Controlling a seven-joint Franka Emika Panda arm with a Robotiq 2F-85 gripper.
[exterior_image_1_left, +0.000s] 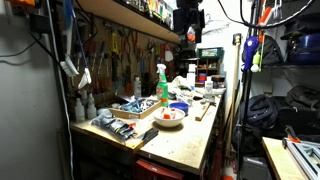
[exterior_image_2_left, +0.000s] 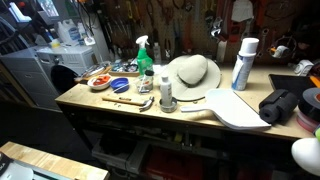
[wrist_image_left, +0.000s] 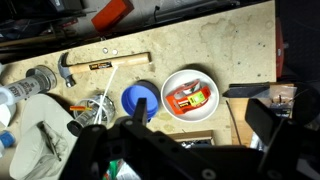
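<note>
The tool (exterior_image_1_left: 189, 30) hung high over the cluttered surface (exterior_image_1_left: 186, 146), well clear of everything; its jaws were fully open. Below it sat the white bowl (wrist_image_left: 190, 97), just beside the blue bowl (wrist_image_left: 139, 100), the hammer (wrist_image_left: 100, 64) apart from both; bare wood lay open at the near end

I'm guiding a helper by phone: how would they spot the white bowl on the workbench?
Find the long wooden workbench with tools hanging behind it. Close to the hammer and right beside a blue round dish sits the white bowl. It alone holds something red and orange.
</note>
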